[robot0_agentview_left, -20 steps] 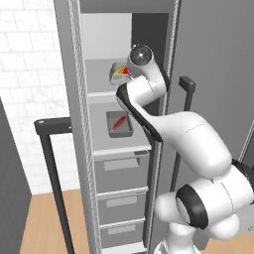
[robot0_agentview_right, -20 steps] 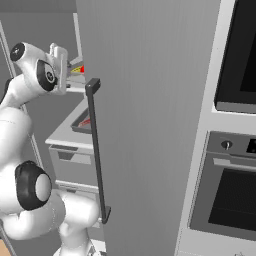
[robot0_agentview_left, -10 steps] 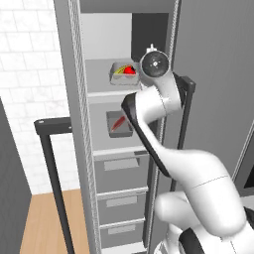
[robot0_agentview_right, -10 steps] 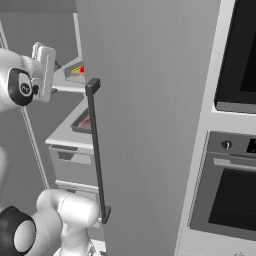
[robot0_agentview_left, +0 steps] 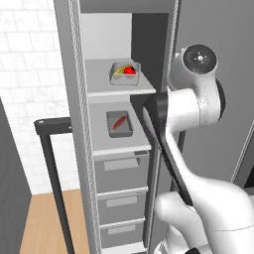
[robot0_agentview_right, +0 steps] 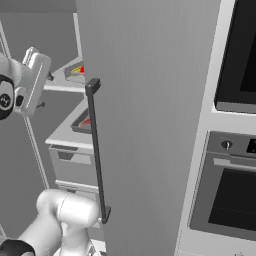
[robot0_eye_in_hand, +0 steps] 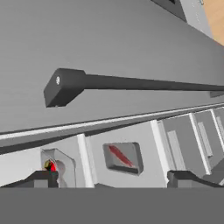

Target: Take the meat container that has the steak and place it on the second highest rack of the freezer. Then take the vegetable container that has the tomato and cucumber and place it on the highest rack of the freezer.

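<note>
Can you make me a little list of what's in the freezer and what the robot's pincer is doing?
freezer: door open
top rack: pale tray with tomato and cucumber
second rack: dark tray with steak
below: grey drawers, shut
pincer: open, holding nothing, out in front of the racks
door handle: black bar, untouched
beside: ovens

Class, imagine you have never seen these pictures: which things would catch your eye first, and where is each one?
The open freezer stands out, with two trays on its pale shelves. The vegetable container, holding a bright red tomato, sits on the highest rack; the meat container with its red steak sits one shelf below. The end effector is open and empty, near the long black door handle.
</note>
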